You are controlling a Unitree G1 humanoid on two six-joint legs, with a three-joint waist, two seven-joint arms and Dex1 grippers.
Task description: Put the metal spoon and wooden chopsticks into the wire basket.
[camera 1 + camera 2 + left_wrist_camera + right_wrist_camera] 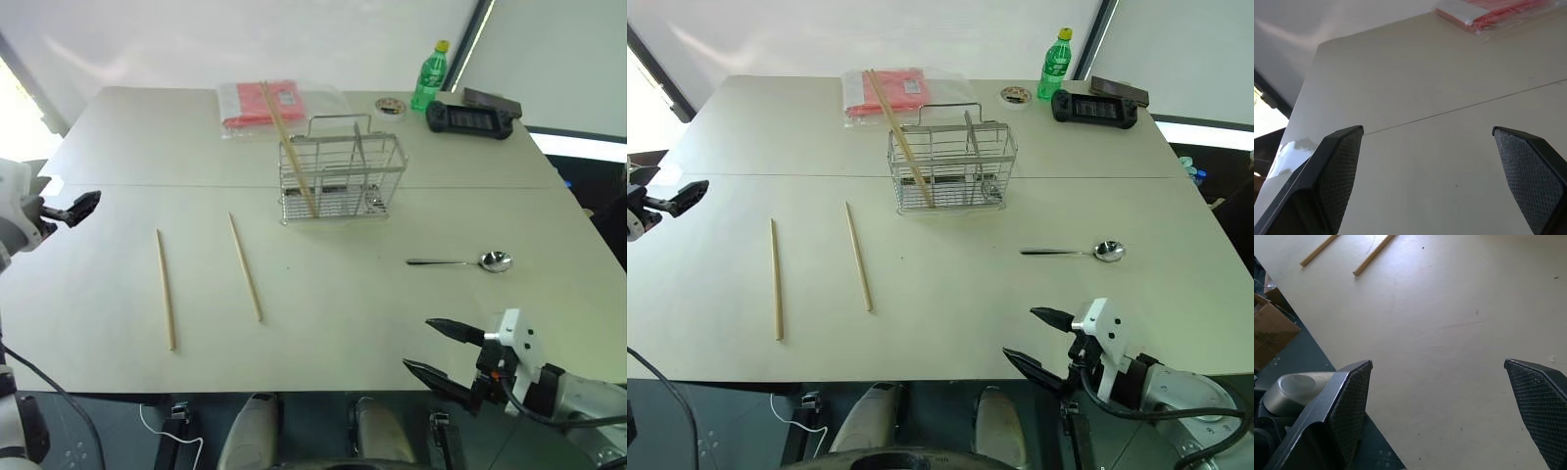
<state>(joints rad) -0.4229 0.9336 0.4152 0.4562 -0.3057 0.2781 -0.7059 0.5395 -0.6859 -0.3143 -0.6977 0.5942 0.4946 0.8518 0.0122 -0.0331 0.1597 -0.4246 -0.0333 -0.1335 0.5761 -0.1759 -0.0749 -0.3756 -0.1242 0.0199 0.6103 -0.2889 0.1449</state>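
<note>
A broad, pale beige table with a thin seam running across its middle fills the scene, set against a white wall; dark floor shows beyond its near edge, and a cardboard box sits down there beside it.

The right gripper hovers at the near right edge of the table, fingers spread wide and holding nothing. The metal spoon lies flat on the table just ahead of it, bowl pointing right. Farther ahead and to its left stands the wire basket, upright near the seam, with two chopsticks already leaning inside, their tops jutting out above the rim toward the far left. Two more wooden chopsticks lie loose on the table well to the left of this gripper, roughly parallel and apart from each other.

The left gripper hangs over the table's left edge, also spread wide and empty, with those two loose sticks to its right and nearer the front edge.

Beyond the basket lie a red flat packet, a green bottle, a small round tin and a black handheld controller.
</note>
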